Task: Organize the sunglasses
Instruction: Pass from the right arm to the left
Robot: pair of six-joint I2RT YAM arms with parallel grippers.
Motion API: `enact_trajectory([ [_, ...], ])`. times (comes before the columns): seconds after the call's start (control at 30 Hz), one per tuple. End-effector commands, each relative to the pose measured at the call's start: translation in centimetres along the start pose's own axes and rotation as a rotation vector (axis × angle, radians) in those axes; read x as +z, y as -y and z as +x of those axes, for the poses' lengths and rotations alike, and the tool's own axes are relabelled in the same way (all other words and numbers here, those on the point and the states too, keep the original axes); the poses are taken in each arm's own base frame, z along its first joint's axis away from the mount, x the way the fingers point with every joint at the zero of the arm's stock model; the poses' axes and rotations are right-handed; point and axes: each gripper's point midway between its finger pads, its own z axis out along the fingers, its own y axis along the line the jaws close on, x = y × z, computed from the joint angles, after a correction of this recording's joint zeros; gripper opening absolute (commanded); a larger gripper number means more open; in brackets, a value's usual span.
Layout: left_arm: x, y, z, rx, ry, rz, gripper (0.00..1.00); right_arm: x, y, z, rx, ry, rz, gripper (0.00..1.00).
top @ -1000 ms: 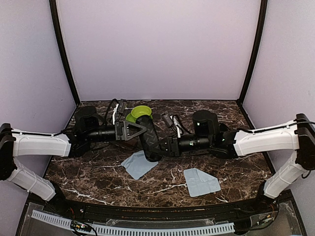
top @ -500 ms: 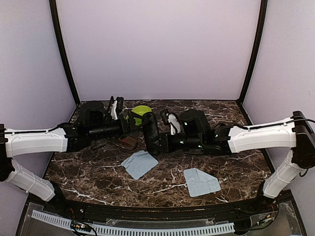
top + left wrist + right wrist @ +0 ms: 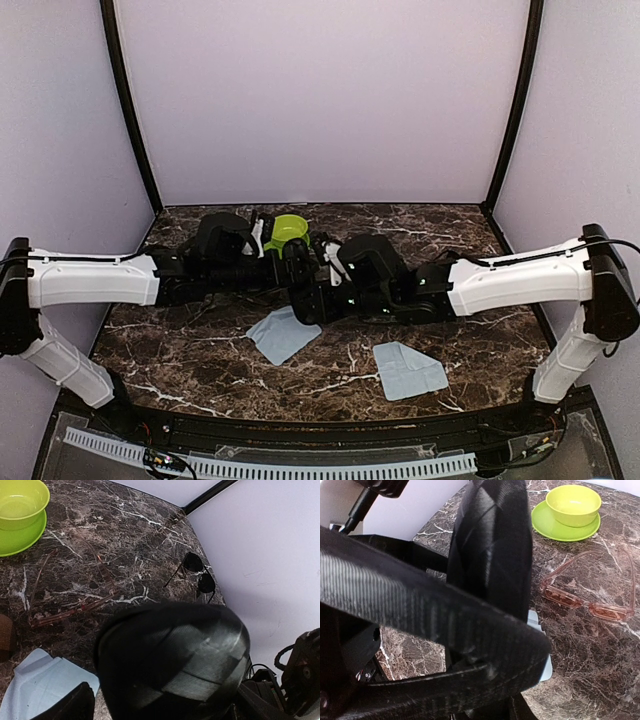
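Your left gripper (image 3: 284,271) stands spread wide around the black case (image 3: 303,306) that your right gripper (image 3: 322,288) clamps upright mid-frame, reddish sunglasses (image 3: 580,602) lying right of it, black wire sunglasses (image 3: 197,577) upper right.

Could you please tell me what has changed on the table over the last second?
Both arms closed in toward the centre: the left gripper pushed rightward up to the black case, its jaws open; the right gripper, jaws clamped on the case, slid left. The blue cloth by the case, the other blue cloth and the green bowl stayed put.
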Motion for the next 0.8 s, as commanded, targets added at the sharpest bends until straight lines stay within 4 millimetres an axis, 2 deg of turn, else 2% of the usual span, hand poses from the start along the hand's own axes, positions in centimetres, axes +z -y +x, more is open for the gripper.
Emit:
enact_trajectory([
  [0.0, 0.1, 0.7, -0.2, 0.032, 0.005, -0.011, 0.88, -0.3, -0.9, -2.2, 0.009, 0.073, -0.007, 0.0],
  [0.2, -0.2, 0.9, -0.4, 0.048, 0.024, -0.002, 0.72, -0.1, -0.4, -1.9, 0.01, 0.065, 0.018, 0.03],
  [0.27, -0.4, 1.1, -0.7, 0.064, 0.039, 0.005, 0.6, 0.0, -0.4, -1.6, 0.01, 0.056, 0.016, 0.09],
  [0.33, -0.7, 1.3, -0.9, 0.088, 0.054, 0.015, 0.46, 0.1, -0.5, -1.3, 0.01, 0.042, 0.002, 0.19],
  [0.4, -1.2, 1.7, -1.3, 0.127, 0.071, 0.023, 0.33, 0.0, -0.9, -0.9, 0.002, 0.031, -0.024, 0.38],
  [0.53, -2.3, 2.3, -2.0, 0.217, 0.088, 0.042, 0.2, -0.7, -1.3, 0.0, -0.01, 0.01, -0.113, 0.73],
  [0.57, -2.6, 2.5, -2.2, 0.237, 0.089, 0.05, 0.18, -1.6, -1.7, -0.4, -0.012, 0.019, -0.159, 0.81],
  [0.67, -3.4, 2.4, -2.3, 0.279, 0.061, 0.092, 0.16, -3.2, -1.7, 0.3, -0.045, -0.006, -0.258, 0.93],
  [0.77, -4.0, 2.9, -1.6, 0.312, -0.004, 0.2, 0.15, -5.1, -1.1, 0.4, -0.1, -0.027, -0.312, 0.95],
])
